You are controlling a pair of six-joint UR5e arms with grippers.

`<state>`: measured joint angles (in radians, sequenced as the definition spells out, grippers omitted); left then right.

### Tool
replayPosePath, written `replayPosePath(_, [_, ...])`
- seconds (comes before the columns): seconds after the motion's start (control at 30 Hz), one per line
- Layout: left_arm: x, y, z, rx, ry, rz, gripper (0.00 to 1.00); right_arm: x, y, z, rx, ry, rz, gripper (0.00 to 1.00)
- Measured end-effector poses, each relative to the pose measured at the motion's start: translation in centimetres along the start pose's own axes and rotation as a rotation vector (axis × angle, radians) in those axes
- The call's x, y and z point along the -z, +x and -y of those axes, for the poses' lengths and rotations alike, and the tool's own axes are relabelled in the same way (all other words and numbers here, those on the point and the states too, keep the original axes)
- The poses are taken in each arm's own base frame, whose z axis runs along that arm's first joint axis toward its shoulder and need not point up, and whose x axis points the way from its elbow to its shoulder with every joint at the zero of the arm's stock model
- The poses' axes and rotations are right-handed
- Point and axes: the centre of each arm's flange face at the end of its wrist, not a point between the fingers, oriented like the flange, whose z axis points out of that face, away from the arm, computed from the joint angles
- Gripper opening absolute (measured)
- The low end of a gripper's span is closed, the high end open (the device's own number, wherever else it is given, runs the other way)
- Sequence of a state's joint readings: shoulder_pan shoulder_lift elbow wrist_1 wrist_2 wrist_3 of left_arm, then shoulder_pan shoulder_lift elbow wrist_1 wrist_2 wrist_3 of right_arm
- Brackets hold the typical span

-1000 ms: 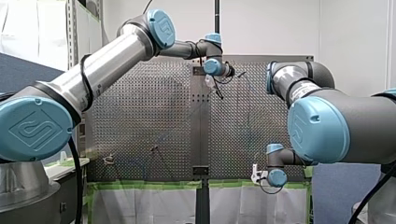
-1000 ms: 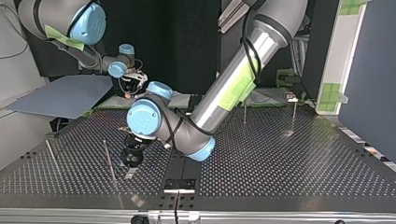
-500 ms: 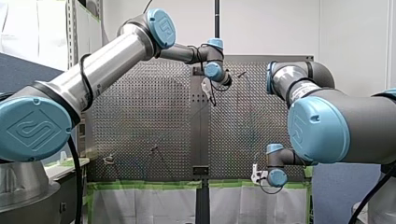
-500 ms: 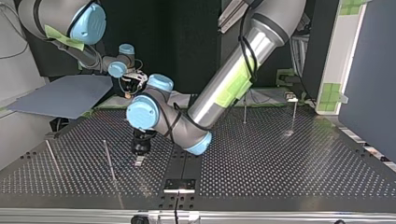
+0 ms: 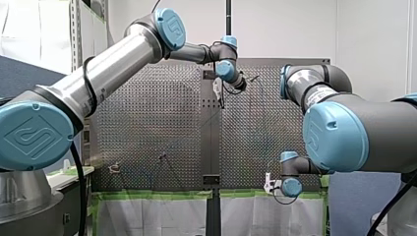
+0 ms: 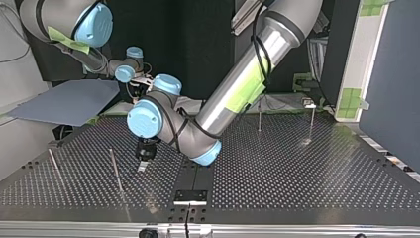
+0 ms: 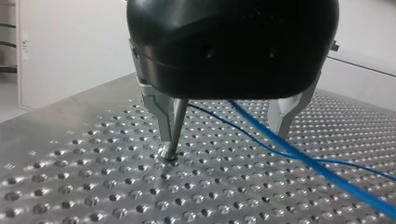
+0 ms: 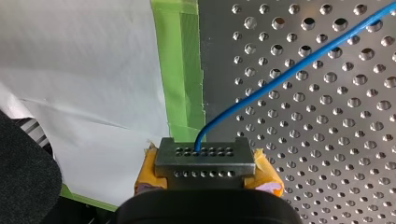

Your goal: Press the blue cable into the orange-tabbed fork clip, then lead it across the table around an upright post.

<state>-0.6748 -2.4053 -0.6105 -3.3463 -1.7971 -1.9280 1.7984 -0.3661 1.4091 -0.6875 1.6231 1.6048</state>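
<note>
1. The left gripper has its metal fingers apart. The blue cable passes loose between them.
2. Just beside one finger, a slim steel upright post rises from the dimpled perforated table.
3. Farther off, the right gripper has its yellow pads clamped on the cable's drilled metal end block.
4. The cable looks thin, light, limp and smooth, so it will likely slip. It is best pinched near the post.
</note>
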Motion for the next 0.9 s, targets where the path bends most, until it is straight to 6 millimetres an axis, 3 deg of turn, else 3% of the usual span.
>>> replayPosePath(0.37, [2.5, -1.9, 2.6, -0.032, 0.027, -0.006, 1.00, 0.0, 0.0, 0.0, 0.000, 0.001, 0.000, 0.01])
replayPosePath(0.67, [5.0, -0.3, 5.3, -0.092, 0.066, -0.082, 1.00, 0.0, 0.0, 0.0, 0.000, 0.002, 0.000, 0.01])
replayPosePath(0.9, [7.1, -1.0, 7.4, -0.141, 0.115, -0.082, 1.00, 0.1, -0.1, 0.1, 0.000, 0.002, 0.004, 0.01])
